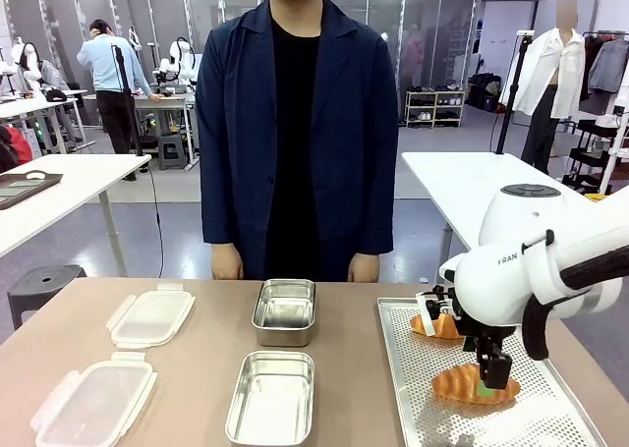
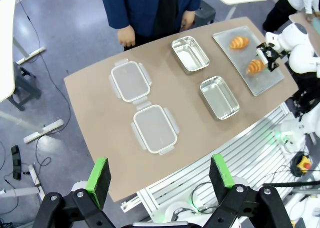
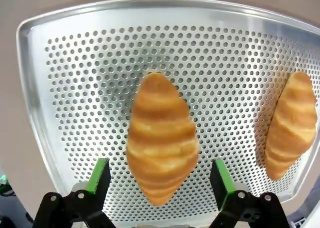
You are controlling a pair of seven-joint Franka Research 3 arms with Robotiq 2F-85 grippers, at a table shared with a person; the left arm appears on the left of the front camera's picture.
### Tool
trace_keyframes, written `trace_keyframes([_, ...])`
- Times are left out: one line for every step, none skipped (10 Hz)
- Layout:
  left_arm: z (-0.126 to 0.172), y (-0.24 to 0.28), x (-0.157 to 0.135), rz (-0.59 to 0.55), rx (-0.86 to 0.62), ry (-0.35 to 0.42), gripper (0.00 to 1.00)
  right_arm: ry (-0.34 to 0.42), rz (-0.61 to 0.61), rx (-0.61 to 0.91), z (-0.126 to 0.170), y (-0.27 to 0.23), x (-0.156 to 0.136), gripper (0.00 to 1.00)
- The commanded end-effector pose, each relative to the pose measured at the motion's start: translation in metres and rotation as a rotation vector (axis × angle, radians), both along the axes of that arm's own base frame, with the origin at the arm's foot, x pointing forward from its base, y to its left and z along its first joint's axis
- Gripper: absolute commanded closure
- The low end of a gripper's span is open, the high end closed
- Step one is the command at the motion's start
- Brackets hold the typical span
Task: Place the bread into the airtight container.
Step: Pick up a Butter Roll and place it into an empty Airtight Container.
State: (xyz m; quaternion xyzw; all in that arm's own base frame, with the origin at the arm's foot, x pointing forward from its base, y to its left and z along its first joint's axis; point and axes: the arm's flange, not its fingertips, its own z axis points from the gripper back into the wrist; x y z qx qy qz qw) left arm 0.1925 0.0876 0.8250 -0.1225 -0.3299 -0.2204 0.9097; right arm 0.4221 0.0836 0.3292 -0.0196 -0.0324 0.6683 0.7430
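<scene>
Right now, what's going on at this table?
The right gripper is over the nearer croissant on the perforated tray, with its jaws open on either side of the croissant and not gripping it. A second croissant lies farther along the tray. The far steel container and near steel container sit empty mid-table, with two clear lids beside them. The left gripper hangs open high above the table. The person stands at the far side, hands down.
</scene>
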Motion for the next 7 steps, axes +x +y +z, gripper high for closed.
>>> trace_keyframes([0.001,-0.001,-0.001,-0.012,0.004,-0.005,0.00,-0.009,0.008,0.011,-0.008,-0.002,0.012,0.00])
trace_keyframes([0.001,-0.001,-0.001,-0.012,0.004,-0.005,0.00,-0.006,0.006,-0.007,-0.018,0.000,0.015,0.00])
trace_keyframes([0.001,-0.001,-0.001,-0.012,0.004,-0.005,0.00,-0.008,0.000,-0.010,-0.025,0.000,0.020,0.00])
trace_keyframes([0.001,-0.001,-0.001,-0.012,0.004,-0.005,0.00,0.013,-0.004,-0.004,-0.031,-0.001,0.026,0.00])
trace_keyframes([0.001,-0.001,-0.001,-0.012,0.004,-0.005,0.00,0.046,-0.013,0.014,-0.034,-0.002,0.030,0.00])
trace_keyframes([0.001,-0.001,-0.001,-0.012,0.004,-0.005,0.00,0.057,-0.019,0.021,-0.037,-0.003,0.034,0.00])
trace_keyframes([0.001,-0.001,-0.001,-0.012,0.004,-0.005,0.00,0.072,-0.009,0.025,-0.035,-0.003,0.034,0.07])
